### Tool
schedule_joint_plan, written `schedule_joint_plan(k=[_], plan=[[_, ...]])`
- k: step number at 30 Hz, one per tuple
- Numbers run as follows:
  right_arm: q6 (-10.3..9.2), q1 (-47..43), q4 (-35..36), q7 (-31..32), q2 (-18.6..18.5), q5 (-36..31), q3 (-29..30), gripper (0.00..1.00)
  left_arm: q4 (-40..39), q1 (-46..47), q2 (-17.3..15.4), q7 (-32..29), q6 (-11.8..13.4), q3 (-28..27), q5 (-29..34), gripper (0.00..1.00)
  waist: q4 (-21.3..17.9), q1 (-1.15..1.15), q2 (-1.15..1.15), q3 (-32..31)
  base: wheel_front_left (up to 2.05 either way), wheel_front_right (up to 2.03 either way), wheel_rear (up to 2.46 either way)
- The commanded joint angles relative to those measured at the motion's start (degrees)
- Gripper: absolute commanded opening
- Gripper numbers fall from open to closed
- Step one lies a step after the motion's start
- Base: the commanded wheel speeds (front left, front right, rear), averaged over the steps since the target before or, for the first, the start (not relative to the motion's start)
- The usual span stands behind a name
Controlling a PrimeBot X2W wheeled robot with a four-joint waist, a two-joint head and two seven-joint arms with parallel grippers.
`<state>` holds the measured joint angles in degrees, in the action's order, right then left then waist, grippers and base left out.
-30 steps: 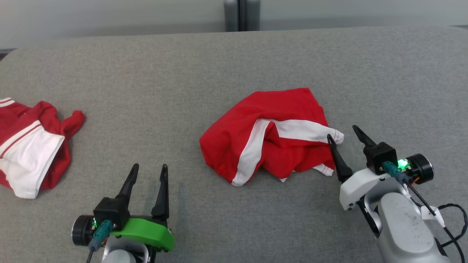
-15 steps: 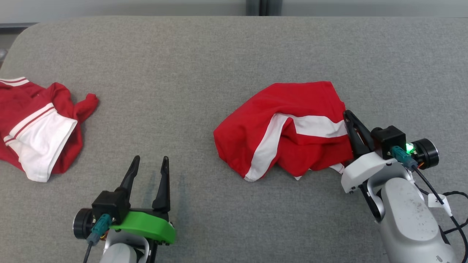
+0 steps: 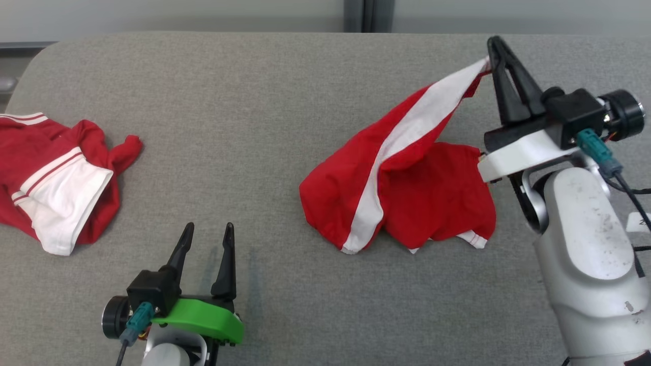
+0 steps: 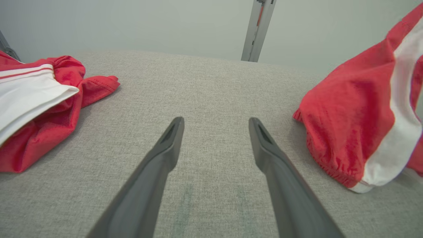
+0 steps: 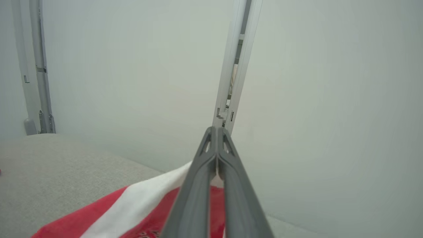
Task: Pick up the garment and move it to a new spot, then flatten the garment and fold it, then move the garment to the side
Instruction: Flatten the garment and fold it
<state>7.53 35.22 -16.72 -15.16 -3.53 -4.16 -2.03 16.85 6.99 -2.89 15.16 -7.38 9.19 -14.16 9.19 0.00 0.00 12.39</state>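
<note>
Nearest: left tool (image 3: 209,227), low over the grey cloth-covered surface (image 3: 285,101), fingers spread wide, holding nothing. Mid-surface, right of centre: crumpled red fabric garment with white stripe (image 3: 402,198), bulk resting on the surface, one white-banded corner raised. Farthest: right tool (image 3: 492,43), pinched fully together on that corner. Judged soft, light, limp: drapes and bunches, little slip risk in a tight pinch. Best taken at hems or corners so it hangs open. Count: two tools, two garments; the other red and white garment (image 3: 56,188) lies at far left, untouched.
</note>
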Motion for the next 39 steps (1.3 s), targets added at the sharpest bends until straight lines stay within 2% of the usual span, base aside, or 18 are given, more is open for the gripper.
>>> schedule_joint_plan(k=[1, 6, 12, 13, 14, 15, 24, 34, 39], plan=[[-0.08, 0.11, 1.00, 0.00, -0.78, 0.34, 0.50, 0.00, -0.18, -0.49, -0.08, -0.01, -0.14, -0.13, 0.04, 1.00, -0.41, 0.00, 0.00, -0.30, 0.00, 0.00, 0.00], [-0.08, -4.32, 3.59, 0.00, -3.27, 0.87, 3.00, 0.00, -0.79, -0.39, -0.07, -0.02, -0.14, 0.46, -0.78, 1.00, -2.03, 0.00, 0.00, -0.88, 0.00, 0.00, 0.00], [-0.08, -14.49, 0.02, 0.00, -5.40, -1.28, 7.62, 0.00, -0.70, 0.60, -0.08, -0.01, -0.14, 3.55, -1.24, 1.00, -4.30, 0.00, 0.00, -0.93, 0.00, 0.00, 0.00], [-0.08, -15.74, -0.89, 0.00, -5.24, -1.46, 8.35, 0.23, -0.56, 0.86, -0.10, -0.01, -0.14, 4.03, -1.41, 1.00, -4.73, 0.00, 0.00, -0.73, 0.00, 0.00, 0.00], [-0.08, -16.47, -1.19, 0.00, -4.83, -1.57, 9.00, 0.73, -0.48, 1.11, -0.10, -0.02, -0.14, 4.64, -1.56, 1.00, -5.01, 0.00, 0.00, -0.57, 0.00, 0.00, 0.00], [-0.08, -17.58, -1.58, 0.00, -4.40, -2.08, 9.45, 1.00, -0.34, 1.18, -0.11, -0.02, -0.14, 5.53, -1.93, 1.00, -5.38, 0.00, 0.00, -0.37, 0.00, 0.00, 0.00], [-0.08, -20.67, 0.82, 0.00, -0.83, -3.07, 10.33, 1.00, 2.87, 3.22, -2.35, -0.02, -0.14, 15.54, -8.81, 1.00, -7.47, 0.00, 0.00, 1.98, 0.00, 0.00, 0.00], [-0.08, -19.43, 2.45, 0.00, 0.34, -3.29, 7.92, 1.00, 3.58, 5.69, -4.22, -0.01, -0.14, 22.80, -19.22, 1.00, -8.35, 0.00, 0.00, 4.09, 0.00, 0.00, 0.00], [-0.08, -19.30, 2.44, 0.00, 0.50, -3.19, 7.09, 1.00, 4.17, 7.29, -4.93, -0.01, -0.14, 23.96, -21.87, 1.00, -8.75, 0.00, 0.00, 4.72, 0.00, 0.00, 0.00]])
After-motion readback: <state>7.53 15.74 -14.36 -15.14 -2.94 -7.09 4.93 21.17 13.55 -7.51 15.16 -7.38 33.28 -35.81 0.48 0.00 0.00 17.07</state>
